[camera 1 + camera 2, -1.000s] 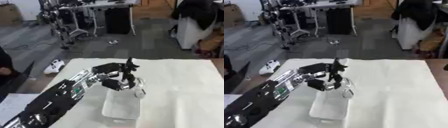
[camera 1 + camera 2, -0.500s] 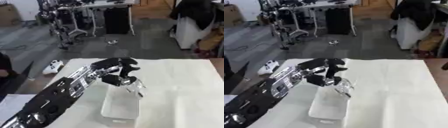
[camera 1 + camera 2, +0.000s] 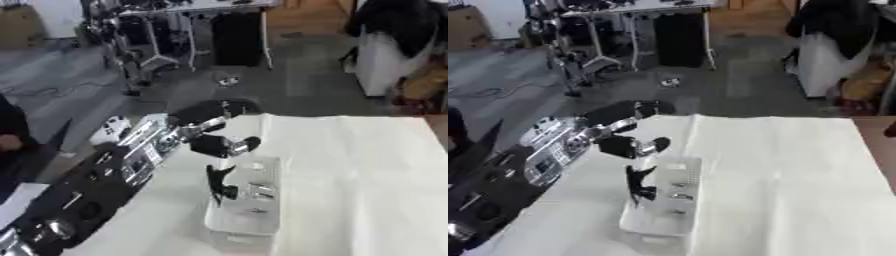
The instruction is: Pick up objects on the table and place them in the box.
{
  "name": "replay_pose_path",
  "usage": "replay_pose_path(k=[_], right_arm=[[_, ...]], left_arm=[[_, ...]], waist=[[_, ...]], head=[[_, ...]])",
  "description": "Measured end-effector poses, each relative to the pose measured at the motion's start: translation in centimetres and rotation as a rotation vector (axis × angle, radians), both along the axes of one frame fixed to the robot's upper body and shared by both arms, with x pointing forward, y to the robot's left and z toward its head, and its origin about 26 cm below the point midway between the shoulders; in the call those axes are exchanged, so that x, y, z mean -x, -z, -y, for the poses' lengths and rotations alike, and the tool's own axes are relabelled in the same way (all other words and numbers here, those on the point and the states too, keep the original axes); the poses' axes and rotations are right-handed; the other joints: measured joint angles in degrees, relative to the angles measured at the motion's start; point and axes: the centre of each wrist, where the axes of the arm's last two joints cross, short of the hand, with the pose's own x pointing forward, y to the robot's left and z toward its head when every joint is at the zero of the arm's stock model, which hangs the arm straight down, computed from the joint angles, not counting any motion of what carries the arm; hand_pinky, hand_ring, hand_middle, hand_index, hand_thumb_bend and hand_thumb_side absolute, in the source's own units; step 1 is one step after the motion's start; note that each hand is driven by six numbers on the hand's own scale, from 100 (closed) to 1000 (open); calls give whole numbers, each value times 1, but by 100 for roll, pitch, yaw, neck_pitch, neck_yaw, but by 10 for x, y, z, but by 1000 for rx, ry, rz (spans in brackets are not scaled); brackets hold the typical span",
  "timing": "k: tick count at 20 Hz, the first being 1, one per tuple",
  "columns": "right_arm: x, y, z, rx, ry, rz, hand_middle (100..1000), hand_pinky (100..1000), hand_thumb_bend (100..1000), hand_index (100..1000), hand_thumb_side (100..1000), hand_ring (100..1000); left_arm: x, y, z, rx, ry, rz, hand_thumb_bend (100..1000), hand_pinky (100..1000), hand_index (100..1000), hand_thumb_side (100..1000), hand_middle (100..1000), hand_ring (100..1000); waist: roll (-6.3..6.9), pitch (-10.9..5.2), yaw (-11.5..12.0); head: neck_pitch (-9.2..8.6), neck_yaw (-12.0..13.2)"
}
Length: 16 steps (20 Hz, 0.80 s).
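While the left hand [image 3: 223, 146] hangs just above the far end of the clear box [image 3: 246, 200], its fingers [image 3: 220, 180] point out roughly level over the box's left side, relaxed and holding nothing. A clear spray bottle with a black trigger head lies inside the box, which rests on the white-covered worktop [image 3: 359, 180]. No right hand shows.
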Motion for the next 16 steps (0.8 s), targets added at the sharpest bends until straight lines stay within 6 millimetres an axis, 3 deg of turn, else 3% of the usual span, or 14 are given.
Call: replay_pose_path(k=[7,8,9,12,16], right_arm=[[0,2,2,6,9,-7,479,375,424,913,1000,386],[0,2,2,6,10,-7,479,375,433,913,1000,386],[0,2,2,6,11,-7,479,375,423,912,1000,387],[0,2,2,5,14,-6,479,375,423,912,1000,387],[0,2,3,8,20,-4,480,375,423,912,1000,387]], left_arm=[[11,-16,-19,13,-55,64,227,943,955,1000,923,936],[13,-18,-23,22,-68,77,101,942,954,1000,922,935],[15,-21,-26,31,-80,90,229,938,951,1000,920,932],[21,-27,-32,58,-102,125,230,934,949,1000,918,928],[29,-29,-40,107,-138,164,231,858,932,1000,886,875]], waist=[[-5,0,58],[-4,0,71],[-4,-1,72],[0,-9,107],[1,-22,154]], head=[[-9,-5],[-19,-10],[-49,-25],[-150,-117],[-224,-184]])
